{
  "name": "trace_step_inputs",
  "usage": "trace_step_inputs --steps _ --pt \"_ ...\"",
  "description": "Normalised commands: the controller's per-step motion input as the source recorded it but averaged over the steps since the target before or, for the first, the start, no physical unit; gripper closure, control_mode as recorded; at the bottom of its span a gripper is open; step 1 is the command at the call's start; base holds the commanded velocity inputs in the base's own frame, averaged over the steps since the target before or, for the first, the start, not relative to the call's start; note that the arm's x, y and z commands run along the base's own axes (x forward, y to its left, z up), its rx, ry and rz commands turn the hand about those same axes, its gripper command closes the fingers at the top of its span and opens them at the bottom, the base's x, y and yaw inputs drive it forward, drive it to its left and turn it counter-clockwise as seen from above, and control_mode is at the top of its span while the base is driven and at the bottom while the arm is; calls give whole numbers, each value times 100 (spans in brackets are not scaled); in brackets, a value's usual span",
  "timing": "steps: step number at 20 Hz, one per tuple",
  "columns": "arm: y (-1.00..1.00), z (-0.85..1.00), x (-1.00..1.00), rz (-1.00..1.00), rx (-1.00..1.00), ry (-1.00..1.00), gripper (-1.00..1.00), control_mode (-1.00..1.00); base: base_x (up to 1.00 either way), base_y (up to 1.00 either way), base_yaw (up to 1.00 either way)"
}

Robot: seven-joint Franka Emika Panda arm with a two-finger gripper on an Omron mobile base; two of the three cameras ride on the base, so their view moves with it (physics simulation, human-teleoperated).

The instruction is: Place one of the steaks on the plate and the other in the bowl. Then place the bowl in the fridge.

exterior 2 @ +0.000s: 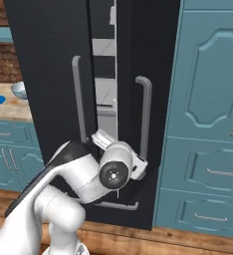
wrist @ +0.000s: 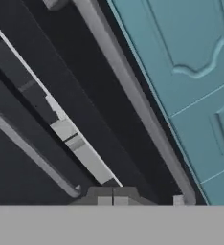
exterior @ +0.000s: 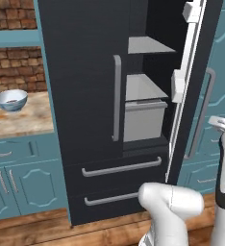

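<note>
Two fingertips sit pressed together at the bottom of the hand view, so the gripper [wrist: 112, 201] is closed on nothing. It hangs low in front of the fridge [exterior: 85, 96], close to the right door's long grey handle [wrist: 133, 95], with that door [exterior: 191, 86] standing partly ajar and the grey shelves [exterior: 145, 45] and a drawer [exterior: 143, 120] showing in the gap. The bowl [exterior: 11, 100], with something reddish inside that is likely a steak, waits on the mottled counter [exterior: 23, 120] well off to the left. One risk, as I judge it: the door is not wide, so carrying the bowl in could clip its edge and tip the meat out.
</note>
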Motion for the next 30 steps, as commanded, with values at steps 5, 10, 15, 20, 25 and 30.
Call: trace_step_inputs --steps 5,10,15,20,25,30 --pt "100 5 25 -21 -27 -37 100 -100 0 0 0" --pt "96 0 71 -22 -37 -9 100 -100 0 0 0" --pt "29 -4 68 -10 -5 5 100 -100 0 0 0" --pt "-12 -11 67 -3 0 0 100 -100 0 0 0" --pt "-36 -10 73 -5 0 8 100 -100 0 0 0" --pt "-47 -12 62 -6 0 9 100 -100 0 0 0"
